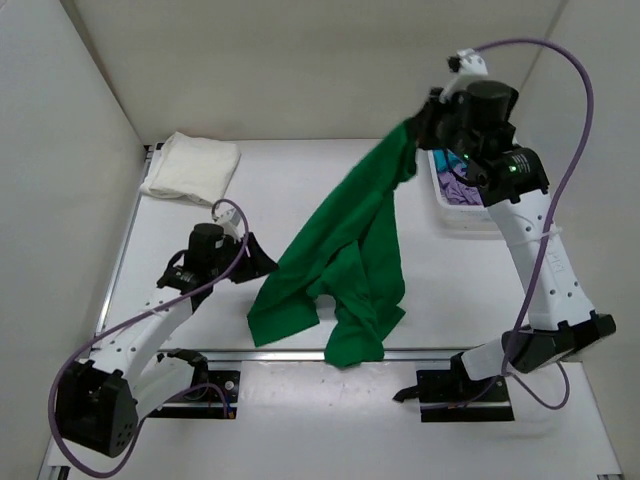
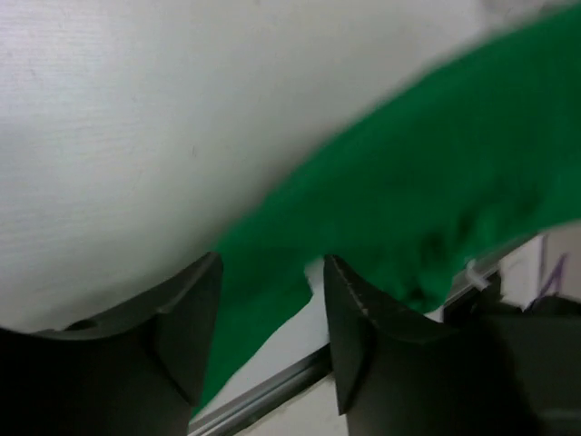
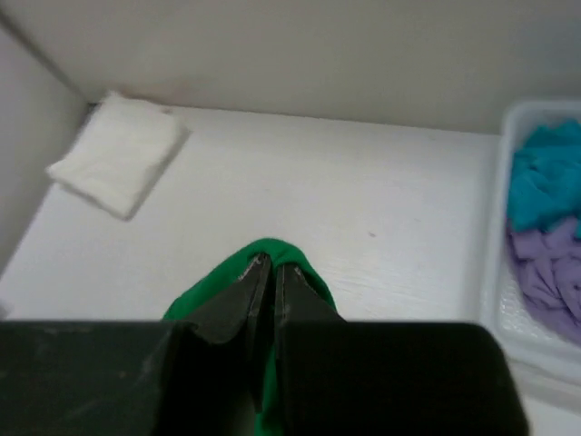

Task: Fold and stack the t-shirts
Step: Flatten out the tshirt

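Note:
My right gripper (image 1: 412,128) is raised high at the back right and shut on a bunch of the bright green t-shirt (image 1: 345,255), which hangs down with its lower part on the table. The pinched cloth shows at the fingertips in the right wrist view (image 3: 272,251). My left gripper (image 1: 262,262) is open, low over the table, just left of the shirt's lower edge; the green cloth (image 2: 408,209) lies ahead of and between its jaws, not gripped. A folded cream-white t-shirt (image 1: 192,166) lies at the back left. The teal (image 3: 545,177) and lilac (image 3: 549,272) t-shirts lie in the basket.
The white basket (image 1: 450,212) stands at the back right, under my right arm. White walls enclose the table on the left, back and right. A metal rail (image 1: 300,353) runs along the near edge by the arm bases.

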Tool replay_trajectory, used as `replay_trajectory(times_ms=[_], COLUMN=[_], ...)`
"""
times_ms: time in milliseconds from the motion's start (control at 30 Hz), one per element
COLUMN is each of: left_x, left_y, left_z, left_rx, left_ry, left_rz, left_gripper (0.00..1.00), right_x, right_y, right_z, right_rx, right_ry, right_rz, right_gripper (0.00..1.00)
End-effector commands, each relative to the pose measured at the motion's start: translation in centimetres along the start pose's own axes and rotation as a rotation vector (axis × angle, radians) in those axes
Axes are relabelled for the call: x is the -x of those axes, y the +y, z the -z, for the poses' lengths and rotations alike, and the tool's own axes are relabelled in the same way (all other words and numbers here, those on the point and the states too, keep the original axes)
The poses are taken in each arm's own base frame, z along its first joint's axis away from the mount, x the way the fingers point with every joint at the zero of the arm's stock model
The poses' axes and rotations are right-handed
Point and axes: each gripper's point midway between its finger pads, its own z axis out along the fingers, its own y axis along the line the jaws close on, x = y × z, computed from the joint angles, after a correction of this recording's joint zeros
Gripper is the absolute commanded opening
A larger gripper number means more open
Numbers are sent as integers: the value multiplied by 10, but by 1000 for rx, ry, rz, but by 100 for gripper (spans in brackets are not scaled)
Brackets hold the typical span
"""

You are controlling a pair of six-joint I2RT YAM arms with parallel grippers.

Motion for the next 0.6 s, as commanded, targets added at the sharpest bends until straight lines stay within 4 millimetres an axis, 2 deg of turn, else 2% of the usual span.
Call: replay_trajectory(times_ms=[0, 33, 67, 100, 133, 167, 267, 300, 333, 367, 433, 467, 533, 567], left_x=[-6, -17, -25, -31, -36, -45, -51, -45, -43, -32, -7, -1, 26, 30], left_y=[-4, 7, 22, 33, 35, 41, 53, 52, 51, 51, 44, 41, 29, 26], left_z=[4, 1, -1, -1, -3, -2, 1, 3, 5, 8, 18, 21, 31, 32], left_rx=[0, 29, 73, 93, 88, 91, 128, 125, 111, 106, 88, 83, 64, 59], left_ry=[-51, -27, -20, -17, -8, -1, -37, -68, -78, -114, -154, -162, -210, -211], left_rz=[-90, -87, -84, -65, -55, -31, -16, -10, 3, 17, 18, 16, 5, 8], left_gripper=[63, 68, 72, 79, 81, 84, 82, 72, 66, 56, 45, 43, 34, 33], right_x=[-51, -59, -85, -103, -122, -129, -150, -159, -171, -181, -217, -222, -257, -262], right_y=[-74, -78, -93, -102, -111, -118, -110, -92, -66, -56, -7, 6, 51, 59], right_z=[7, 4, 4, 4, 5, 6, 5, 1, -5, -9, -19, -24, -30, -35], right_rx=[-103, -89, -105, -120, -154, -203, -185, -140, -74, -51, 83, 129, 254, 282], right_ry=[77, 83, 135, 156, 185, 190, 239, 265, 301, 327, 408, 408, 473, 470], right_rz=[-105, -129, -165, -185, -201, -194, -162, -128, -82, -60, 14, 28, 79, 96], right_gripper=[0, 0, 1, 14, 21, 33, 39, 38, 38, 33, 0, 0, 0, 0])
